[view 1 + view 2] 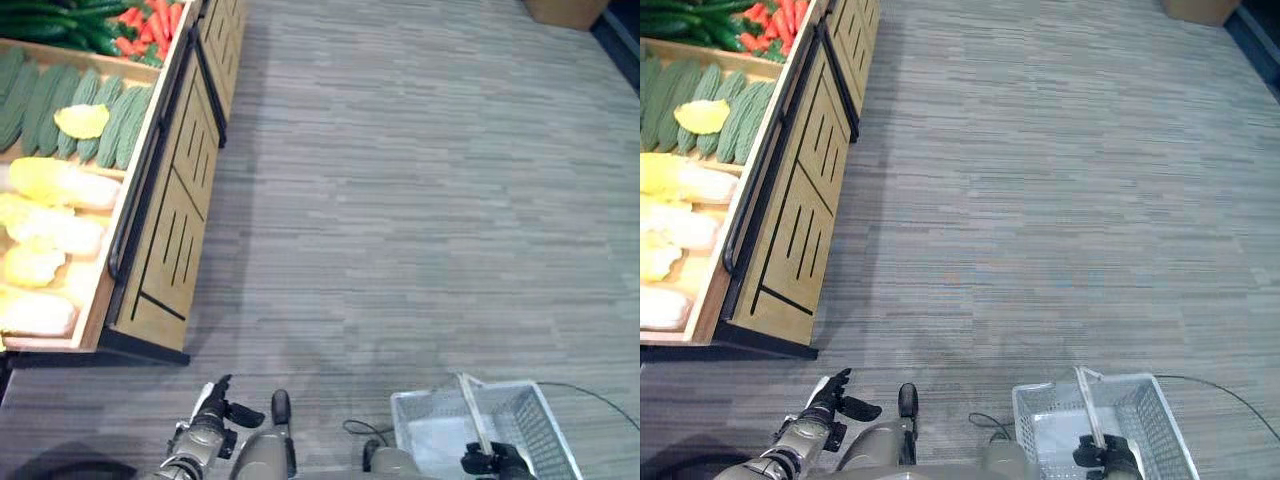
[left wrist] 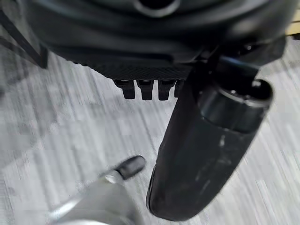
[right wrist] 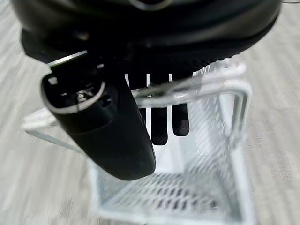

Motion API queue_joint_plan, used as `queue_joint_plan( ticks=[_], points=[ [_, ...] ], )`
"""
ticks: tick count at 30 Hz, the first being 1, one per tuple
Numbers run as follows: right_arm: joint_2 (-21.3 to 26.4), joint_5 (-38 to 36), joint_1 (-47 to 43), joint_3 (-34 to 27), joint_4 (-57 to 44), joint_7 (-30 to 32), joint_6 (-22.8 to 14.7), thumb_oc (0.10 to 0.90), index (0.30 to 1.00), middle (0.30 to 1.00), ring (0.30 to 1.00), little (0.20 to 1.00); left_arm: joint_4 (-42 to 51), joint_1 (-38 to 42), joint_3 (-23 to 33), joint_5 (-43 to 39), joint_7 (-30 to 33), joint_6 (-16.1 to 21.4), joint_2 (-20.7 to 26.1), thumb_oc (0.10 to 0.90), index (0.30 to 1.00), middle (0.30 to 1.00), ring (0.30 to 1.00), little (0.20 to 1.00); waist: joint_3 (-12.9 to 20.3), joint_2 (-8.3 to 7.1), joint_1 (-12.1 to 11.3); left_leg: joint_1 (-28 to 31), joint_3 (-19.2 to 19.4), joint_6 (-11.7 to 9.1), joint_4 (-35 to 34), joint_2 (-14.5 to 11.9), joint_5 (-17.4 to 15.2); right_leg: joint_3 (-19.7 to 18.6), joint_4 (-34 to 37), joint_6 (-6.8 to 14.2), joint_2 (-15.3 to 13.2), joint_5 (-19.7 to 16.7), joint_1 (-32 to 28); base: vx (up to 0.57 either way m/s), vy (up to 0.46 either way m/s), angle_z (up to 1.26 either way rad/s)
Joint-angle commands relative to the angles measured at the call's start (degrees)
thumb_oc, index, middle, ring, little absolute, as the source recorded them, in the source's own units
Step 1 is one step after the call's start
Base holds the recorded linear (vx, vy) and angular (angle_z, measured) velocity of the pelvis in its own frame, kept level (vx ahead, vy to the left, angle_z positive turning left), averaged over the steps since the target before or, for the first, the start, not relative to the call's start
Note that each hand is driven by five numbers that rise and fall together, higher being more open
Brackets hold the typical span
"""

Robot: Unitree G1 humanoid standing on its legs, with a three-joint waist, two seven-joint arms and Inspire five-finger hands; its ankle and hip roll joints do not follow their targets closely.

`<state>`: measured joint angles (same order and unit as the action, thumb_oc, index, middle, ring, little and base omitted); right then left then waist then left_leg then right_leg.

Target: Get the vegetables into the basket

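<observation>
Vegetables (image 1: 60, 210) in far-left display bin (image 1: 150, 150), nearer left hand (image 1: 205, 410), fingers relaxed, empty. Right hand (image 3: 159, 112) curled round basket handle (image 3: 201, 86); basket (image 1: 540, 420) near right.

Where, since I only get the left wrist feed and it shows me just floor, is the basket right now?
Observer: The white wire basket hangs low on the robot's right, with the right hand curled round its handle.
Operator: Anything in it?
Observer: No, the right wrist view shows bare mesh inside.
Operator: And the vegetables?
Observer: They lie in a wooden display stand ahead on the robot's left: pale cabbages nearest, then green bitter gourds, with carrots at the far end. The left hand is open and holds nothing.
</observation>
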<state>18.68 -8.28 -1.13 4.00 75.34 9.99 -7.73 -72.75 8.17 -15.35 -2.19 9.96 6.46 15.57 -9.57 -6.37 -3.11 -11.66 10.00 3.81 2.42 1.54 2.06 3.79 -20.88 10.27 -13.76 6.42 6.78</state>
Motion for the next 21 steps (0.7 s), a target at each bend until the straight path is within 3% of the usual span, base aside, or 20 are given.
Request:
queue_joint_plan(
  ticks=[1, 3, 5, 8, 10, 14, 17, 19, 21],
  points=[
    [4.5, 0.8, 0.3, -0.2, -3.1, 1.9, -1.9, 0.4, 0.3, 0.3, 0.3, 0.3, 2.1, -2.1, 1.5, 1.2, 0.7, 0.4, 0.3, 0.9, 1.0, 1.0, 1.0, 1.0, -0.8, 0.54, -0.3, -3.7, -1.1, -3.2, 5.3, -3.5, -1.9, -0.6, 5.8, 1.6, -2.9, -23.3, -4.6, 0.17, 0.199, -0.05],
    [4.2, 0.8, -0.3, 0.3, -3.1, 2.1, -1.9, 0.4, 0.3, 0.3, 0.3, 0.3, 2.2, -1.7, 1.4, 0.9, 0.7, 0.2, 0.4, 0.9, 1.0, 1.0, 1.0, 1.0, -1.2, 0.84, -0.2, -1.6, -1.5, -2.7, 3.7, -3.1, -2.3, 0.2, 3.1, 1.1, -1.9, -22.9, -2.4, 0.18, 0.156, 0.03],
    [3.7, 0.8, -0.8, 0.9, -2.8, 2.1, -2.2, 0.4, 0.3, 0.3, 0.3, 0.3, 1.5, -1.6, 1.8, 0.4, 0.8, 0.3, 0.5, 0.9, 1.0, 1.0, 1.0, 1.0, -1.9, 1.77, 0.8, 1.8, -2.1, -2.7, 1.1, -3.3, -2.3, 1.3, 3.2, -0.5, 1.6, -17.0, 2.2, 0.25, 0.084, 0.18],
    [3.5, 0.5, -1.3, 1.5, -2.9, 2.1, -2.5, 0.4, 0.3, 0.3, 0.3, 0.3, 0.8, -1.5, 1.8, 0.4, 0.8, 0.3, 0.5, 0.9, 1.0, 1.0, 1.0, 1.0, -3.2, 2.54, 1.8, 4.5, -3.5, -3.0, 0.4, -3.6, -2.9, 1.3, 5.6, -1.1, 4.1, -12.9, 6.3, 0.2, 0.0, 0.33],
    [3.5, 0.4, -1.5, 1.7, -2.8, 2.2, -2.5, 0.4, 0.3, 0.3, 0.3, 0.3, 0.6, -1.5, 1.8, 0.5, 0.8, 0.3, 0.4, 0.9, 1.0, 1.0, 1.0, 1.0, -3.9, 2.56, 2.4, 5.9, -4.2, -3.2, 0.4, -3.3, -3.6, 1.1, 7.2, -1.0, 4.7, -12.5, 7.2, 0.21, -0.058, 0.59],
    [3.6, 0.8, -1.2, 2.3, -3.2, 2.1, -2.6, 0.4, 0.3, 0.3, 0.3, 0.3, -1.0, -1.5, 1.7, 1.3, 0.5, 0.4, -0.4, 0.9, 1.0, 1.0, 1.0, 1.0, -5.4, 2.78, 5.7, 11.4, -9.3, -4.7, 1.4, -2.0, -7.1, -4.4, 18.1, 0.5, 5.8, -16.7, 12.9, 0.39, -0.159, 0.59],
    [3.9, 1.5, -0.6, 2.0, -2.9, 1.7, -2.5, 0.4, 0.3, 0.3, 0.3, 0.3, -1.9, -2.8, 2.2, 1.4, 0.3, 0.5, -1.2, 0.9, 1.0, 1.0, 1.0, 1.0, -4.6, 3.09, 6.3, 15.0, -12.6, -5.9, 2.3, -2.3, -8.7, -4.3, 18.2, 0.2, 5.9, -17.8, 12.0, 0.4, -0.272, 0.99],
    [4.6, 1.9, -0.6, 2.6, -3.2, 1.2, -2.6, 0.4, 0.3, 0.3, 0.3, 0.3, -2.6, -3.5, 2.8, 1.0, 0.3, 0.4, -1.8, 0.9, 1.0, 1.0, 1.0, 1.0, -3.3, 3.51, 6.2, 15.8, -13.8, -7.4, 3.4, -4.0, -7.2, -3.1, 17.0, -1.2, 7.1, -17.1, 10.6, 0.32, -0.373, 0.82],
    [5.9, 1.8, -0.5, 3.1, -3.5, 0.8, -3.1, 0.4, 0.3, 0.3, 0.3, 0.3, -2.6, -4.6, 3.5, 0.0, 0.5, 0.5, -2.7, 0.9, 1.0, 1.0, 1.0, 1.0, -2.1, 4.74, 6.0, 15.8, -16.6, -9.6, 4.4, -7.1, -2.1, -0.6, 14.2, -3.5, 9.5, -13.2, 9.8, 0.4, -0.573, 0.48]
  ],
)
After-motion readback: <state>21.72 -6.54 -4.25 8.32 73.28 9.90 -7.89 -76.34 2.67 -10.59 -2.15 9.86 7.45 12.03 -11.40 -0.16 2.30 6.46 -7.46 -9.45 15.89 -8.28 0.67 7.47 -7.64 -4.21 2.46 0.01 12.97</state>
